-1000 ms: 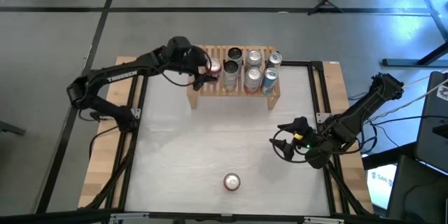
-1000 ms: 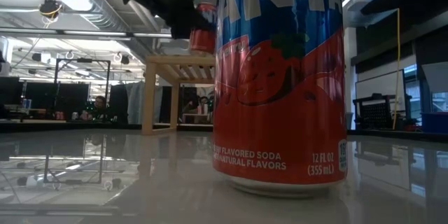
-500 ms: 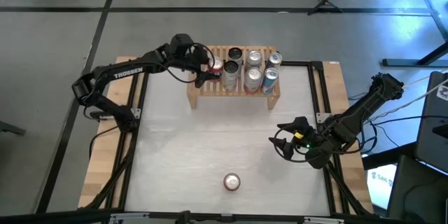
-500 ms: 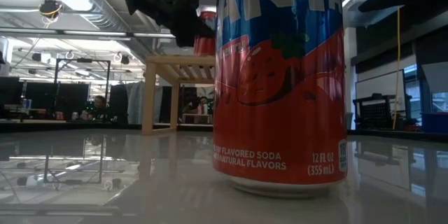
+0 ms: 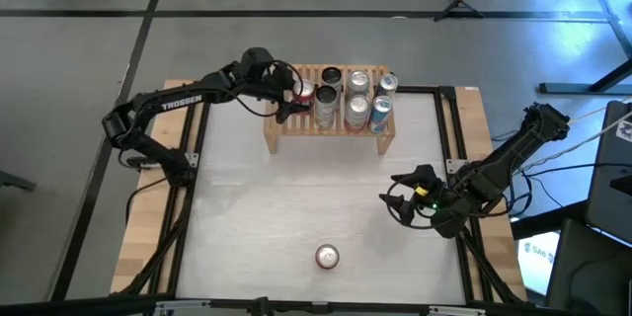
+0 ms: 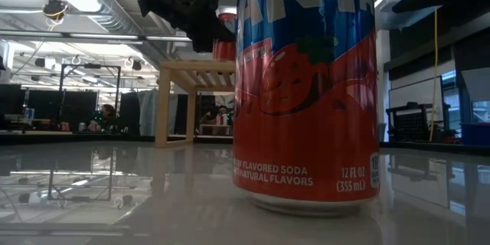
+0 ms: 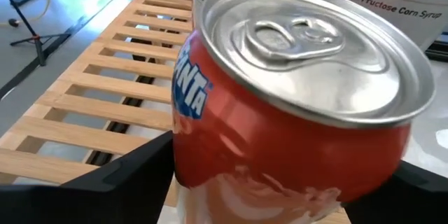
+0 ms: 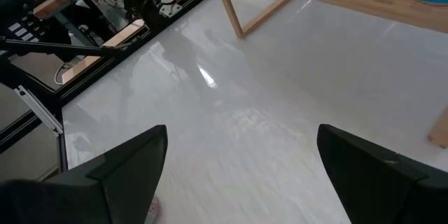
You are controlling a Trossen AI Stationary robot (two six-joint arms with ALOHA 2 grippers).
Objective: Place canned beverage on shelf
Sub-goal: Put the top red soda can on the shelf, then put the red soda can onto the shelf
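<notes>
A red soda can [image 7: 294, 112] stands on the left end of the light-wood slatted shelf [image 5: 331, 130], next to several other cans [image 5: 355, 99]. My left gripper [image 5: 296, 99] reaches in from the table's left, with one finger on each side of this can [image 5: 303, 94]. In the low view the can [image 6: 223, 34] rests on the shelf top [image 6: 195, 69]. A second red can [image 5: 327, 256] stands upright on the table near its front edge. My right gripper [image 5: 393, 197] hovers open over the table's right side, holding nothing. My left gripper's fingers [image 7: 133, 171] stand close on either side of the red can's lower wall [image 7: 203, 161], coming level from the table's left. I cannot tell whether they touch it. The can's bottom is on the shelf slats.
The shelf's slats to the left of the red can [image 7: 105, 91] are bare. The near can fills much of the low view [image 6: 306, 84]. The white tabletop [image 8: 280, 98] lies between shelf and near can, and a black frame runs along the table's sides.
My left gripper has gone a little toward the table's right and down with the red can, which has come to rest on the shelf top beside the other cans. It has kept still over the last half second.
</notes>
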